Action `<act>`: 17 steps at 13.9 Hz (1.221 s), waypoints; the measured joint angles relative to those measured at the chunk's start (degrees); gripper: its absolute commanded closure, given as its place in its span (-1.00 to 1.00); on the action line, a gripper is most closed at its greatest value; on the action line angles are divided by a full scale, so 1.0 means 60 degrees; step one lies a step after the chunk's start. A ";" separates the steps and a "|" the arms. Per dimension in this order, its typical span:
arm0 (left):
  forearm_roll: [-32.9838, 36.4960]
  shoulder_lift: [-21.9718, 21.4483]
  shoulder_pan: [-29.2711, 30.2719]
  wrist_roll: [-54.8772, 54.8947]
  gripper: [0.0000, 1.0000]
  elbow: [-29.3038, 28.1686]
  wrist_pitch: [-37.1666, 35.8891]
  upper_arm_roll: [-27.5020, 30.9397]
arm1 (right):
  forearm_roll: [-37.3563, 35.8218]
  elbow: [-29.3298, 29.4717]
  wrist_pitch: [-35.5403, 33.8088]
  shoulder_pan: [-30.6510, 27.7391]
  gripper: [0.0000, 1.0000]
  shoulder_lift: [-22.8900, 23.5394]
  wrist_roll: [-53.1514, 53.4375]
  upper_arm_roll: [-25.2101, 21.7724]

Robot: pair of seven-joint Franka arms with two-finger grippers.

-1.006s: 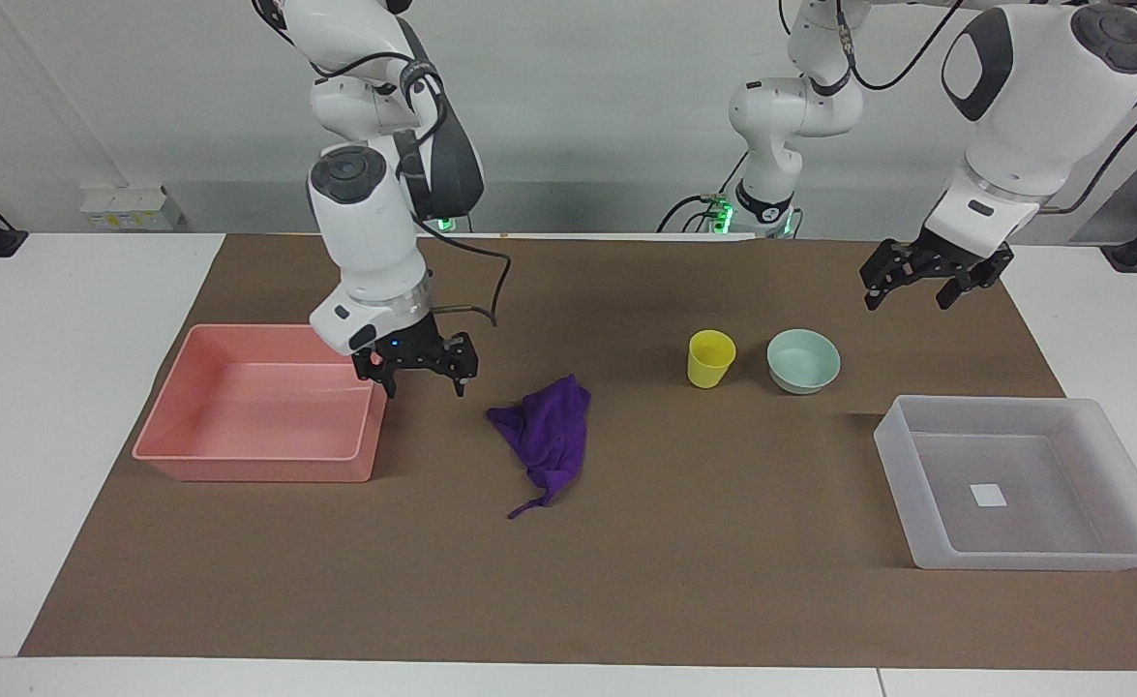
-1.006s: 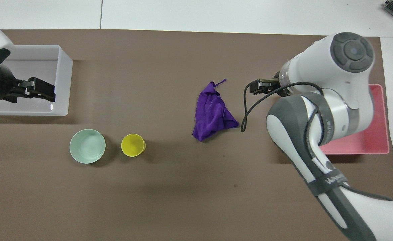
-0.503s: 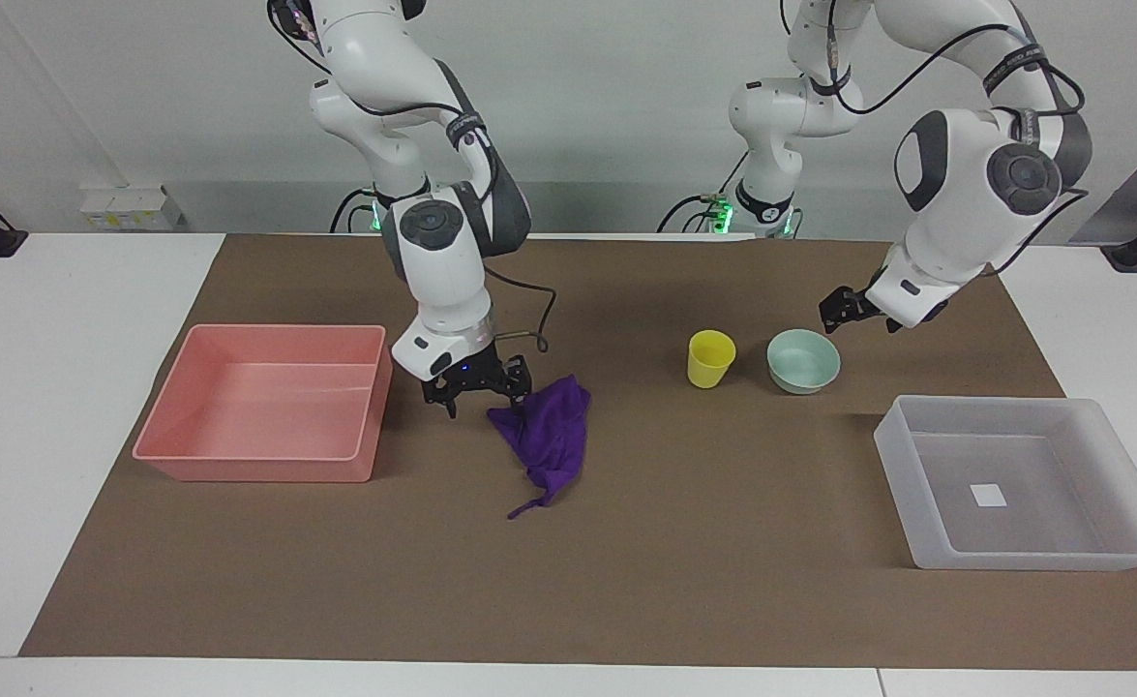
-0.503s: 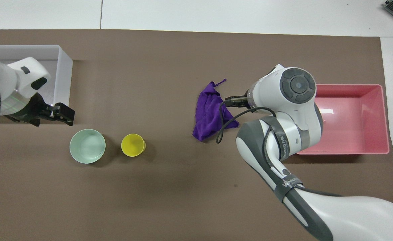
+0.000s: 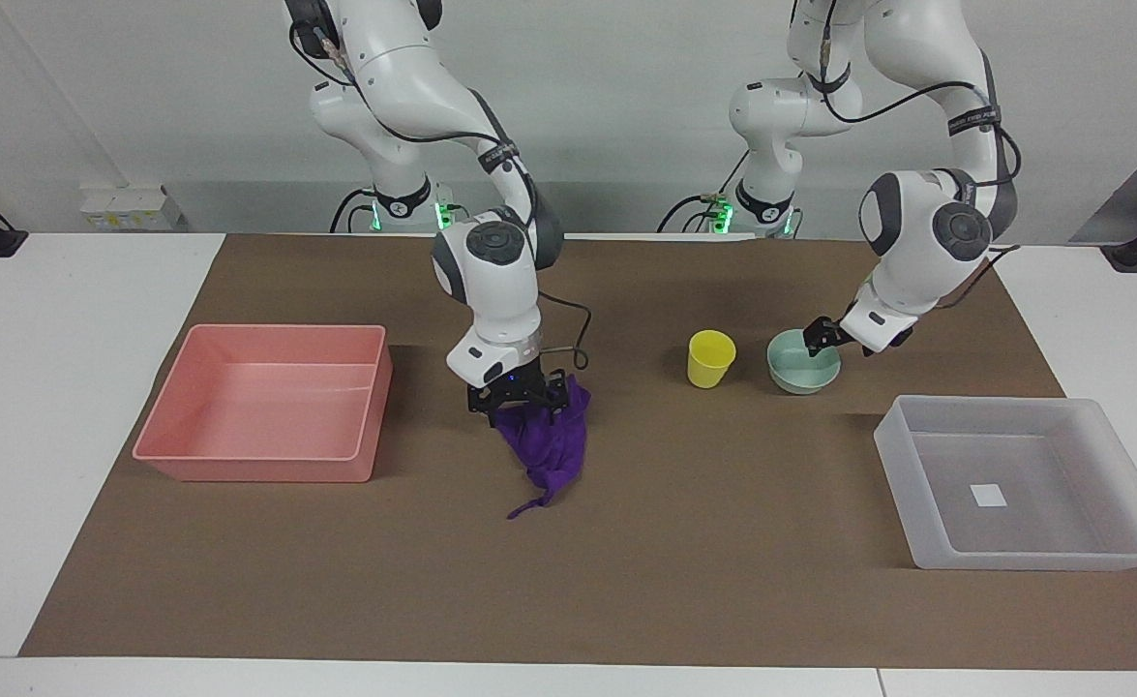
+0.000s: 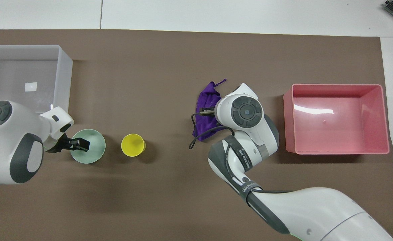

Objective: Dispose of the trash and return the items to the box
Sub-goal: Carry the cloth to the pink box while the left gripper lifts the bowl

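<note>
The purple cloth rag (image 5: 551, 447) lies mid-table, its stringy tail pointing away from the robots; it also shows in the overhead view (image 6: 206, 100). My right gripper (image 5: 518, 399) is open and down on the rag's nearer edge. The yellow cup (image 5: 710, 358) stands upright beside the mint-green bowl (image 5: 800, 373). My left gripper (image 5: 822, 339) is open at the bowl's rim, on the side toward the left arm's end; in the overhead view the left gripper (image 6: 81, 144) reaches over the bowl (image 6: 94, 154). The translucent box (image 5: 1013, 557) is empty apart from its sticker.
A pink tub (image 5: 258, 465) sits empty toward the right arm's end, beside the rag. The translucent box (image 6: 66, 83) sits farther from the robots than the bowl and cup (image 6: 133, 145). A brown mat (image 5: 723, 581) covers the table.
My right gripper swung from beside the pink tub over to the rag and came down onto it. My left gripper dropped from high over the mat to the bowl's rim.
</note>
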 measured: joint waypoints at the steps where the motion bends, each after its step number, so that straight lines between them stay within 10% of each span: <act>1: 0.0000 -0.0017 0.0042 0.0000 0.83 -0.0114 0.0027 0.0002 | -0.0006 -0.0001 0.0058 0.0000 -1.00 0.0045 0.0000 -0.0002; 4: 0.0000 -0.0023 0.0109 0.0004 1.00 -0.0157 0.0028 0.0001 | -0.0216 -0.0020 0.0226 0.0007 -0.89 0.0155 0.0298 -0.0006; 8: 0.0000 -0.0041 0.0109 0.0004 1.00 0.0031 -0.0257 -0.0001 | -0.0435 -0.0087 0.0232 0.0090 0.91 0.0228 0.1168 -0.0005; 17: 0.0000 -0.0177 0.0706 0.0015 1.00 0.3860 -0.4437 0.0064 | -0.0523 -0.0018 -0.0870 -0.0123 1.00 -0.0648 0.1779 -0.0089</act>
